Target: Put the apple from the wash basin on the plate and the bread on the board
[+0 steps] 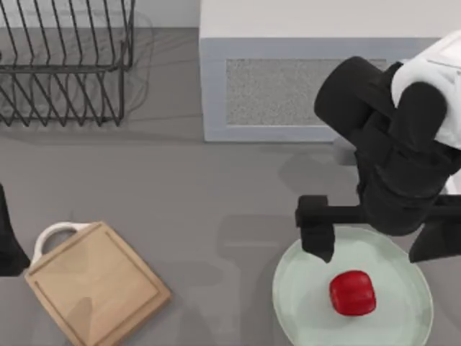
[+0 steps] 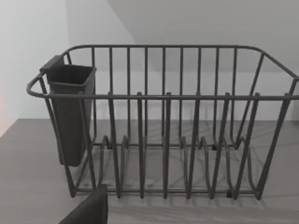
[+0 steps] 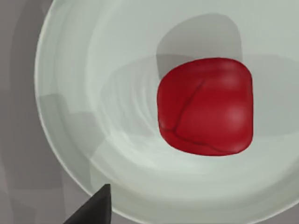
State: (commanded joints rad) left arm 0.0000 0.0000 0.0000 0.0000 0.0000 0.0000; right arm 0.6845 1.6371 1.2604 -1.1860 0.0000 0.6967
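Worktop (image 1: 216, 194): grey surface under everything on view.

Microwave (image 1: 288, 79): pale box at the far side, speckled grey door window, partly hidden by the right arm.

Right arm (image 1: 403, 158): black with a white section, reaching in from the right side and over the near right part of the worktop.

Dish rack (image 1: 65, 61): dark wire, far left corner of the worktop. The left wrist view faces it (image 2: 163, 126) square on, with a dark cup-shaped holder (image 2: 70, 112) hung on one end.

Plate (image 1: 302, 303): pale mint green, near right. In the right wrist view its rim (image 3: 56, 140) curves around the fruit.

Board (image 1: 97, 285): light wood, near left, set at an angle, its white loop handle towards the far left. Bare on top.

Right end effector (image 1: 382, 238): held above the far edge of the plate, fingers spread wide, one over the plate's far left rim and the other at the right edge of the top view. Nothing between them.

Apple (image 1: 352, 293): glossy red, slightly blocky, resting on the plate a little right of centre, apart from both fingers. Right wrist view looks straight down on it (image 3: 205, 106).

Left arm (image 1: 9, 238): dark shape at the left edge, beside the board. Cannot tell the state of the left end effector.
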